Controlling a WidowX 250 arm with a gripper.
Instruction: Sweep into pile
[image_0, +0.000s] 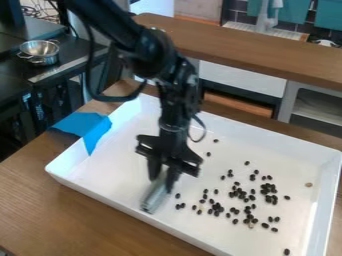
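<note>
My black gripper (162, 181) hangs down into the left half of a white tray (107, 180), its fingers closed around a grey-green, tube-like tool (155, 196). The tool tilts down to the left, its lower end at or near the tray floor by the front wall. To its right, dark beans (250, 205) lie scattered over the tray's right half, thickest in the middle of that half. A few stray beans lie farther back, and one sits near the front right corner.
Blue cloth or tape (85, 127) hangs over the tray's left wall. The tray's raised walls surround the work area on a wooden table (40, 200). A metal bowl stands on a dark surface at the back left, and a wooden counter (254, 55) runs behind.
</note>
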